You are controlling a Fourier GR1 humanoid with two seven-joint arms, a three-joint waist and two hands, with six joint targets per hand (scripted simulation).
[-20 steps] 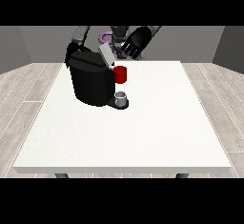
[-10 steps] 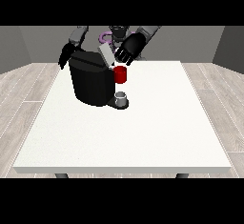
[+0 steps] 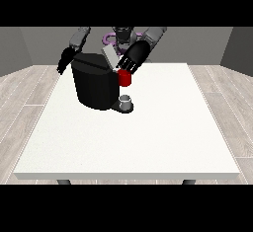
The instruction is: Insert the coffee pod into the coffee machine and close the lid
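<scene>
A black coffee machine point(image 3: 95, 85) stands at the back left of the white table point(image 3: 148, 137). Its grey lid point(image 3: 110, 57) is tilted up at the machine's top right. A red part point(image 3: 125, 78) juts from the machine's front, over a small grey cup point(image 3: 126, 102) on the drip base. The hand at the view's right point(image 3: 134, 58) hovers over the red part, fingers pointing down at its top. The hand at the view's left point(image 3: 65, 60) hangs beside the machine's back left corner, fingers straight and pointing down. I cannot make out the coffee pod.
The robot's torso point(image 3: 121, 36) stands behind the table's far edge. The grey cup sits just in front of the machine. Wooden floor surrounds the table.
The hand at the view's right has come down and leftward to just over the red part. The hand at the view's left has moved out to the machine's left side and lowered.
</scene>
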